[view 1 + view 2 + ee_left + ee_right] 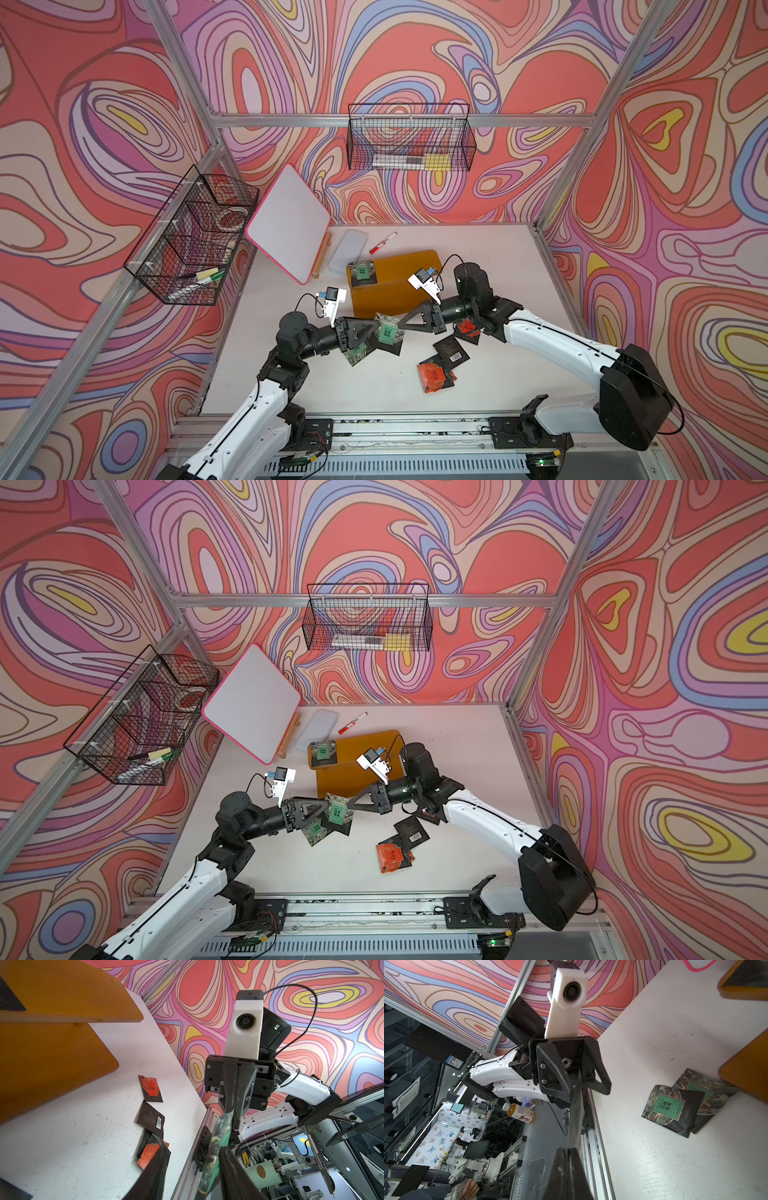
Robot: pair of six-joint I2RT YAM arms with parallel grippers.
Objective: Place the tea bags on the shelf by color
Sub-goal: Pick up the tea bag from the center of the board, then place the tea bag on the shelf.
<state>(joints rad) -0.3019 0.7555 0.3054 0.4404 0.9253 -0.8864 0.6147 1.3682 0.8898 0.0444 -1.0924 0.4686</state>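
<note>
Swirl-patterned walls (415,50) in coral, lilac and yellow enclose the cell, braced by bare aluminium frame bars (415,120). The table (478,257) is a flat matt white board, scuffed with grey marks in the wrist views. Two black wire baskets hang off the frame, one at the back (411,141) and one at the side (187,245). One glossy pink-edged whiteboard (286,232) leans on a stand. The shelf (407,266) is a mustard-yellow two-step stand of smooth rounded-corner boards, set near the table's middle.

Two arms meet in front of it. The right gripper (402,324) is clenched on one edge of the held green tea bag (388,332), lifted off the table. The left gripper (374,330) has its jaws parted around the opposite edge, not clamped.

Eight flat square foil sachets show. One shelved green tea bag (362,272) lies on the upper step. Two more green ones (668,1105) rest by the lower step, one partly across the other. Three orange-red fronts (150,1088) and one barcoded black back (150,1119) lie nearer the right arm
</note>
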